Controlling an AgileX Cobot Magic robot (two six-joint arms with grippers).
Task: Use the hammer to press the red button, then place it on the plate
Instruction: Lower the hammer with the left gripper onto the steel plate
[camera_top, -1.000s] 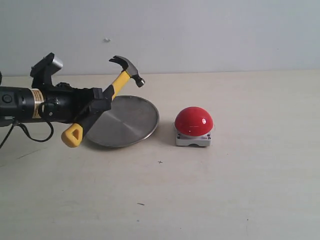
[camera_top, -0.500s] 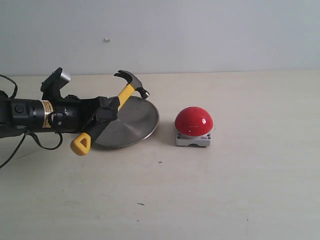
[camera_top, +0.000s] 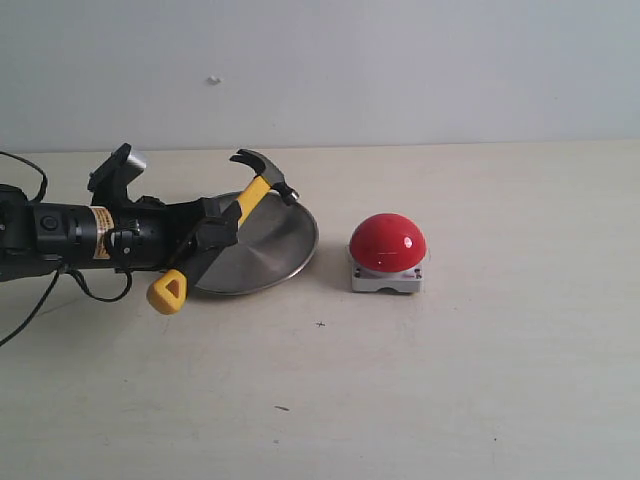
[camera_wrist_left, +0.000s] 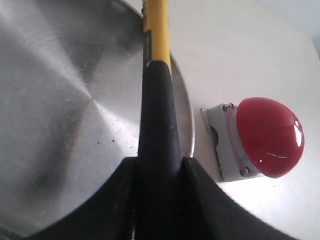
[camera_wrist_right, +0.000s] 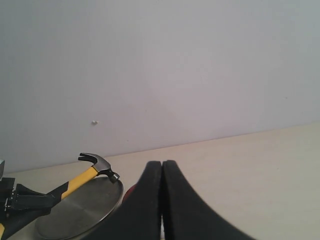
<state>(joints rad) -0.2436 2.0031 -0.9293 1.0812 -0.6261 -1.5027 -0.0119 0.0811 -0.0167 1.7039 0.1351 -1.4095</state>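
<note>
Holding the hammer (camera_top: 252, 190) by its black grip, the left gripper (camera_top: 218, 234) keeps it tilted above the plate (camera_top: 270, 252), left of centre. Release is likely all that's left; whether the button (camera_top: 388, 243), right of the plate, got pressed I cannot tell. The right gripper (camera_wrist_right: 162, 200) is closed and empty

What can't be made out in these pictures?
- Left wrist view: head of the yellow-and-black claw hammer, cut off by the edge.
- Right wrist view: the red dome button, mostly behind the right gripper.
- Exterior view: left side of the round silver plate, behind the left gripper.
</note>
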